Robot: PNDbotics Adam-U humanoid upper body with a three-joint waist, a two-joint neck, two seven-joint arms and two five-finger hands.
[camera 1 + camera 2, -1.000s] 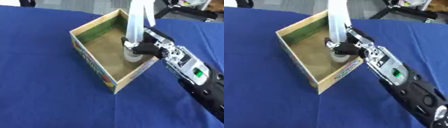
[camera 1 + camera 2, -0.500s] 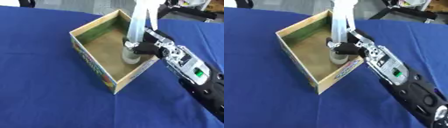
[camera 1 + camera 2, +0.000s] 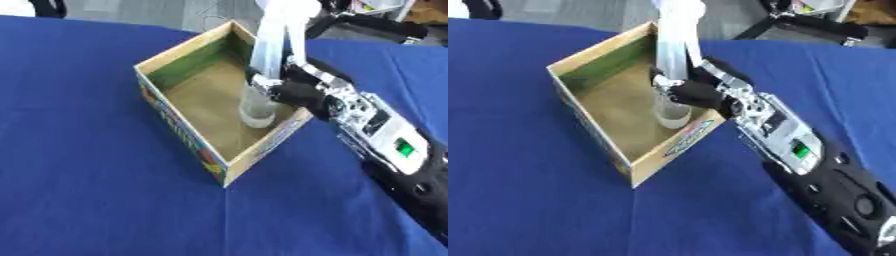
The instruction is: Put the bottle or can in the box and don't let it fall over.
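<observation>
A tall clear bottle [image 3: 269,65] stands upright inside the open wooden box [image 3: 179,129], its base on the box floor near the right wall. My right hand [image 3: 296,89] reaches over that wall from the right with its fingers curled round the bottle's lower half. The bottle's top runs out of the view at the upper edge. My left hand shows in neither view.
The box sits on a blue tablecloth [image 3: 79,165] that covers the whole table. My right forearm [image 3: 798,150] lies along the cloth to the right of the box. Dark equipment [image 3: 376,27] stands beyond the table's far edge.
The bottle and my right hand have shifted slightly within the box; the bottle stands a little more upright, its base still on the box floor.
</observation>
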